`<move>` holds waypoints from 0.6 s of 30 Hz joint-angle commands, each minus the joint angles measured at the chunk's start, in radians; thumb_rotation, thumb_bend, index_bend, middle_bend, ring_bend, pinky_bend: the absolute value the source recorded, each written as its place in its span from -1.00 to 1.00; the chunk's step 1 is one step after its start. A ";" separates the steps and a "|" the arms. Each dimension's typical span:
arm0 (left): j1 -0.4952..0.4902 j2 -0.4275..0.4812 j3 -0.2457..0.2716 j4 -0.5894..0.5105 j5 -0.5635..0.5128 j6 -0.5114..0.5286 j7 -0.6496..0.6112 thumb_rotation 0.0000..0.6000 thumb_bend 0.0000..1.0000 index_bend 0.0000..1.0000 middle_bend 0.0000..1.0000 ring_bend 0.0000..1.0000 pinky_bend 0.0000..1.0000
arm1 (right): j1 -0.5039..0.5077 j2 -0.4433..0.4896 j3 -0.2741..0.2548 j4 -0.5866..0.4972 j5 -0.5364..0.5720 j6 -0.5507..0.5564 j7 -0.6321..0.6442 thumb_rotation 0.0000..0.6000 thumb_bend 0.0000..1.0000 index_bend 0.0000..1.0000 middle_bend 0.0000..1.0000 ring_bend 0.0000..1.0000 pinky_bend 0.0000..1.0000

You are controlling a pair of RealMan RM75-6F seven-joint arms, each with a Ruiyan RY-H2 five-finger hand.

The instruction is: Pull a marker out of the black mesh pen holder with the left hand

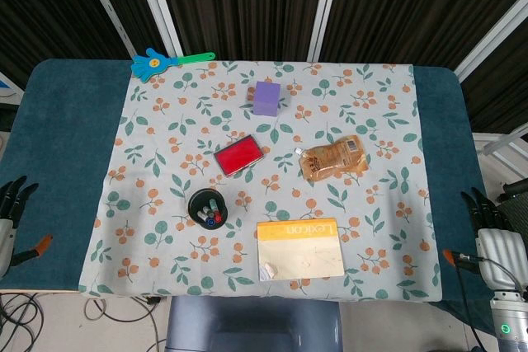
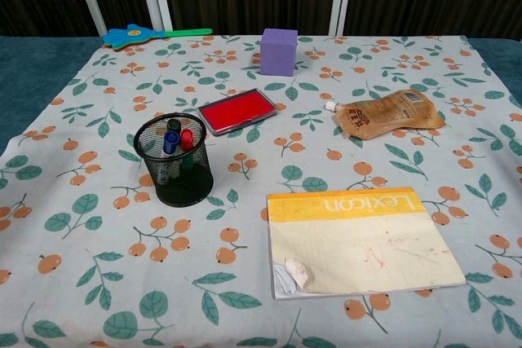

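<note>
A black mesh pen holder [image 1: 207, 206] [image 2: 174, 160] stands upright on the floral cloth, left of centre. Several markers [image 2: 175, 139] with blue, red and black caps stand inside it. My left hand [image 1: 11, 204] shows only in the head view, at the far left edge of the table, well away from the holder, fingers apart and holding nothing. My right hand [image 1: 492, 224] is at the far right edge, also empty with fingers apart. Neither hand appears in the chest view.
A yellow Lexicon notepad [image 1: 299, 248] lies right of the holder. A red ink pad [image 1: 238, 155], purple block [image 1: 266, 97], brown pouch [image 1: 333, 157] and blue hand-shaped clapper [image 1: 165, 61] lie further back on the floral cloth [image 1: 148, 228].
</note>
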 commanded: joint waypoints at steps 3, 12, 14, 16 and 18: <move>0.000 0.000 0.000 0.000 0.000 0.000 0.000 1.00 -0.63 -0.78 -0.97 -1.00 -1.00 | 0.000 0.000 0.000 -0.001 0.000 -0.001 -0.001 1.00 -0.89 -0.93 -0.95 -0.82 -0.62; 0.001 0.001 -0.001 0.001 0.000 0.003 -0.006 1.00 -0.63 -0.78 -0.97 -1.00 -1.00 | 0.001 0.000 0.000 -0.002 0.002 -0.002 -0.002 1.00 -0.89 -0.93 -0.95 -0.82 -0.62; 0.000 0.000 -0.002 0.002 0.000 0.001 -0.008 1.00 -0.63 -0.78 -0.97 -1.00 -1.00 | 0.001 0.000 0.000 -0.003 0.001 -0.001 -0.002 1.00 -0.89 -0.93 -0.95 -0.82 -0.62; 0.000 -0.001 -0.001 0.003 0.005 0.004 -0.010 1.00 -0.63 -0.78 -0.97 -1.00 -1.00 | 0.001 0.000 0.000 -0.002 0.001 -0.001 -0.003 1.00 -0.89 -0.93 -0.95 -0.82 -0.62; 0.000 -0.001 0.000 0.005 0.008 0.006 -0.012 1.00 -0.63 -0.78 -0.97 -1.00 -1.00 | 0.001 0.000 0.000 -0.003 0.002 -0.002 -0.003 1.00 -0.89 -0.93 -0.95 -0.82 -0.62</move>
